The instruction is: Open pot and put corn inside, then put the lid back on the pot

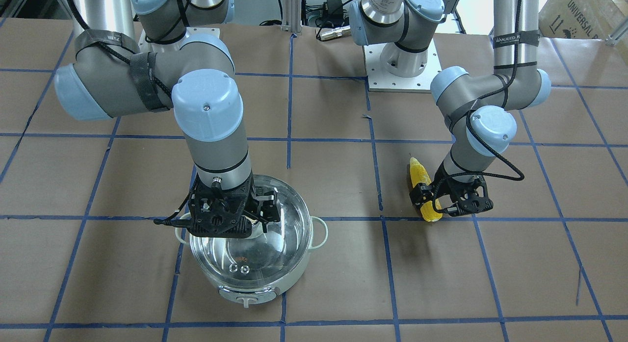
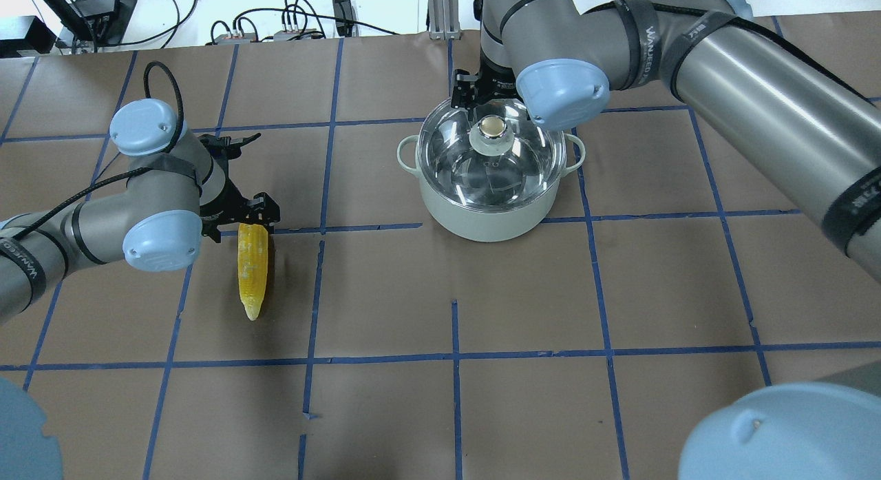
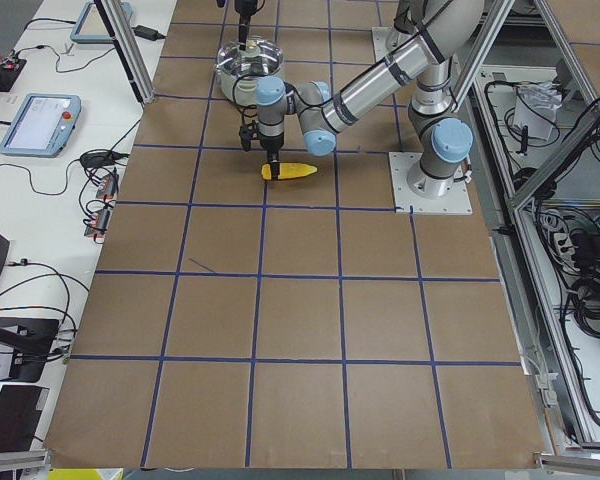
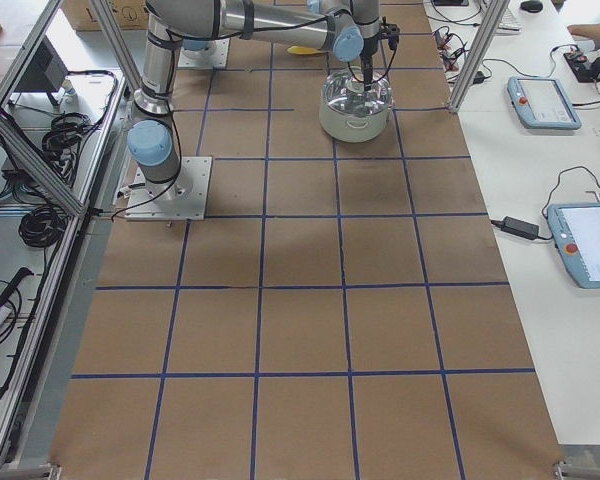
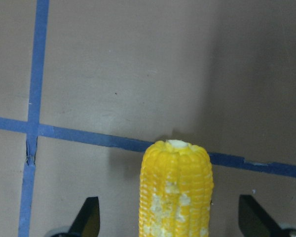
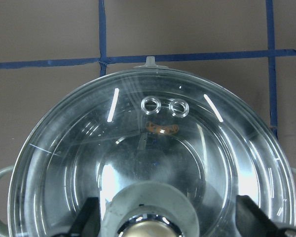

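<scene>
The pale grey-white pot stands on the table with the glass lid on it. My right gripper is open just above the lid. In the right wrist view its fingers stand on either side of the lid's knob, apart from it. The yellow corn lies flat on the table. My left gripper is open, low over the corn's thick end. In the left wrist view the corn lies between the two spread fingertips.
Brown paper with blue tape grid lines covers the table. The pot's two loop handles stick out at its sides. The left arm's base plate is at the back edge. Cables lie behind the table.
</scene>
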You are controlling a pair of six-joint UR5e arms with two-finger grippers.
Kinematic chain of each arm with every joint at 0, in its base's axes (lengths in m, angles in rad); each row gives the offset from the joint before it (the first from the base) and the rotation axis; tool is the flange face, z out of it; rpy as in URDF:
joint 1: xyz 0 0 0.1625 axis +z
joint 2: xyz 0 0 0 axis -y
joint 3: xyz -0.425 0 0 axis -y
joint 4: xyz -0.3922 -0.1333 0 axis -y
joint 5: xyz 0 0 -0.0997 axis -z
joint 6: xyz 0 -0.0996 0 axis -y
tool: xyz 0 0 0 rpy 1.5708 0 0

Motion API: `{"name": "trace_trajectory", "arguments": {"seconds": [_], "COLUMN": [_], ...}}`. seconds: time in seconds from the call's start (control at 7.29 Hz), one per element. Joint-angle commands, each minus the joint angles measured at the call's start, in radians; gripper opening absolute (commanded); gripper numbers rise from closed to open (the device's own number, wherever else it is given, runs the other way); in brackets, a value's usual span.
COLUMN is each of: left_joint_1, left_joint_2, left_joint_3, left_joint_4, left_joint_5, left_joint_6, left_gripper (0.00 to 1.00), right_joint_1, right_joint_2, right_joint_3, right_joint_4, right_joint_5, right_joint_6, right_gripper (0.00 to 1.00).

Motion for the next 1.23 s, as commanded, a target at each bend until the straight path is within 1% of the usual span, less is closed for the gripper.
{"name": "trace_trajectory", "arguments": {"seconds": [0.0,0.14,0.27,0.41,0.55,0.69,0.82,0.96,1.1], "left_joint_1": [0.003,0.003,0.003,0.002,0.003,0.005,0.006,0.005,0.003], "left_joint_2": [-0.004,0.008,0.016,0.013,0.016,0.019,0.022,0.035,0.044], "left_joint_3": [-0.002,-0.012,-0.031,-0.044,-0.046,-0.045,-0.031,-0.016,-0.002], "left_joint_4": [0.003,0.003,0.012,0.059,0.062,0.062,0.062,0.052,0.018], "left_joint_5": [-0.004,-0.068,-0.086,-0.087,-0.089,-0.089,-0.084,-0.078,-0.074], "left_joint_6": [-0.005,-0.028,-0.051,-0.051,-0.048,-0.042,-0.042,-0.042,-0.042], "left_gripper": [0.82,0.39,0.27,0.20,0.08,0.02,0.02,0.02,0.02], "right_joint_1": [0.001,0.001,0.007,0.009,0.009,0.007,0.007,0.007,0.007], "right_joint_2": [0.000,0.000,0.000,0.000,-0.001,0.000,0.000,-0.001,-0.001], "right_joint_3": [0.004,0.005,0.010,0.010,0.007,0.004,0.000,-0.009,-0.010], "right_joint_4": [0.011,0.014,0.019,0.020,0.040,0.048,0.049,0.077,0.079], "right_joint_5": [0.001,0.001,0.003,0.003,0.004,0.006,0.007,0.009,0.010], "right_joint_6": [-0.002,-0.002,-0.002,-0.002,-0.002,-0.002,-0.002,-0.002,-0.002], "right_gripper": [0.95,0.95,0.91,0.84,0.71,0.58,0.47,0.36,0.26]}}
